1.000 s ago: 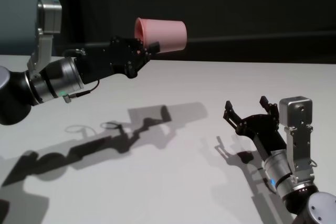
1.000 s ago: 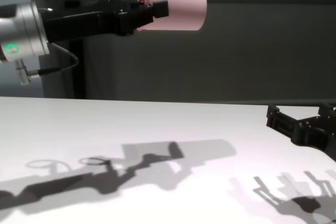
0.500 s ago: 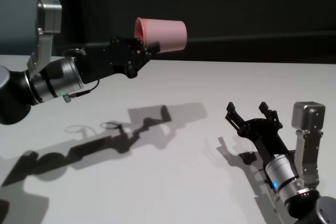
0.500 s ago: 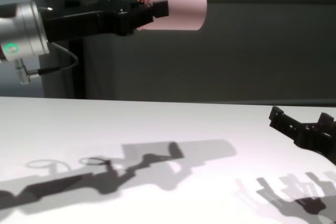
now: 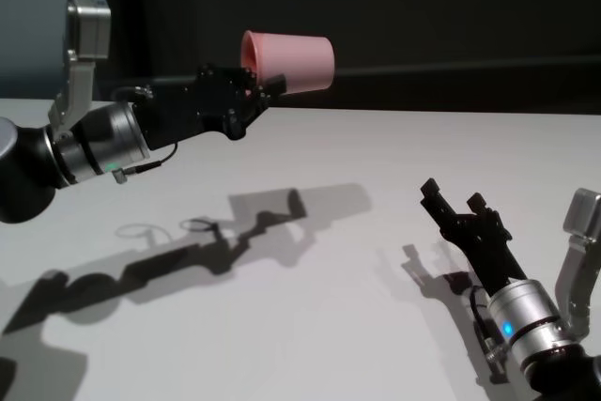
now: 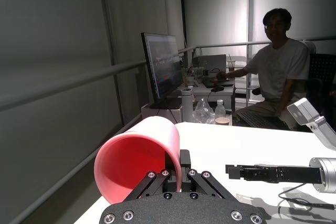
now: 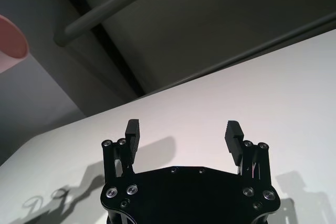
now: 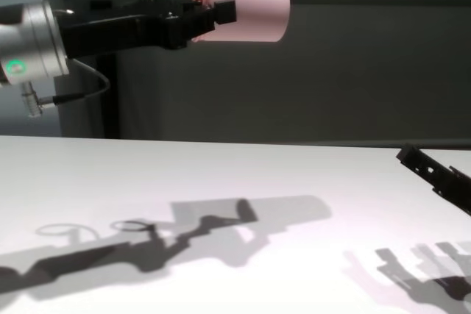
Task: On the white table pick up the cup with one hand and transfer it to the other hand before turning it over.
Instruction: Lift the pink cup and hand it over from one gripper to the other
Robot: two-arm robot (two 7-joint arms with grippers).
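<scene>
A: Where's the cup (image 5: 288,61)?

B: Upper centre of head view, up in the air, well above the white table (image 5: 329,260). Salmon-pink tumbler, lying sideways, rim toward the left arm, flat base pointing to frame right. Same in chest view, top centre (image 8: 241,3).

A: Who's got it?

B: Left gripper (image 5: 261,89), coming in from frame left. It pinches the cup at the rim: in left wrist view one finger (image 6: 185,162) sits outside the wall, cup mouth (image 6: 137,158) facing the cam.

A: R gripper?

B: Right gripper (image 5: 453,203), lower right of head view, low over the table, well apart from the cup. Fingers spread wide w/ nothing between, clear in right wrist view (image 7: 184,130). Chest view only catches one fingertip at right edge (image 8: 434,174).

A: Anything else?

B: Arm shadows (image 5: 216,241) on the table, centre-left. In left wrist view bg: a person (image 6: 278,74) seated at a desk, a monitor (image 6: 160,66), bottles beside it. Right wrist view shows a slice of pink cup at upper left edge (image 7: 10,48).
</scene>
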